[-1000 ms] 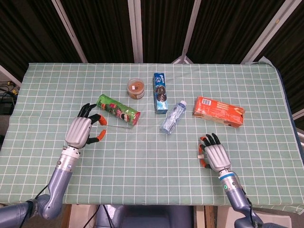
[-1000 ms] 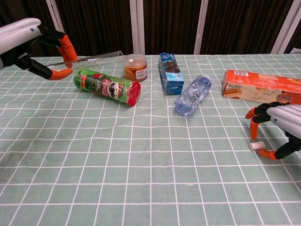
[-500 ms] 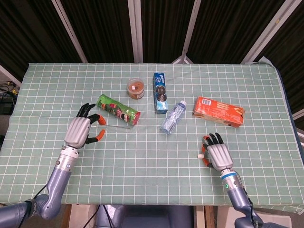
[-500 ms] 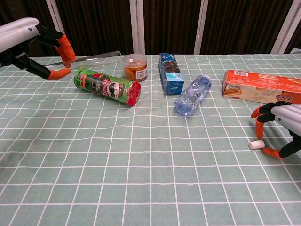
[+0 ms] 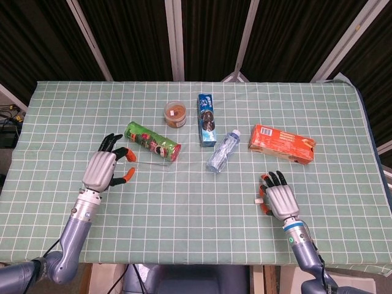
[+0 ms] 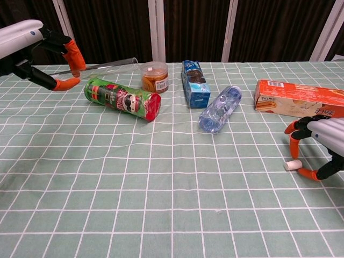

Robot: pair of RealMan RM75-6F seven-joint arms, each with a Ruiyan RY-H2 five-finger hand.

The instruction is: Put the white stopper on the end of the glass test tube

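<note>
White stopper (image 6: 293, 165) lies on the green checked tablecloth (image 6: 161, 204), between the orange fingertips (image 6: 308, 174) of the right hand (image 6: 322, 145); contact cannot be confirmed. Left hand (image 6: 32, 54) pinches the glass test tube (image 6: 105, 66), held roughly level above the cloth on the near side of the green chip can (image 6: 122, 98), open end toward the brown-lidded jar (image 6: 154, 76)

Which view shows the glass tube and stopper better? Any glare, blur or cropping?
Chest view: the glass test tube reads as a faint streak with pale glints, held by the left hand; white stopper sharp; right hand cropped at the frame edge. Head view: even light, no blur; tube nearly invisible against the cloth, stopper only a speck by the fingers.
</note>
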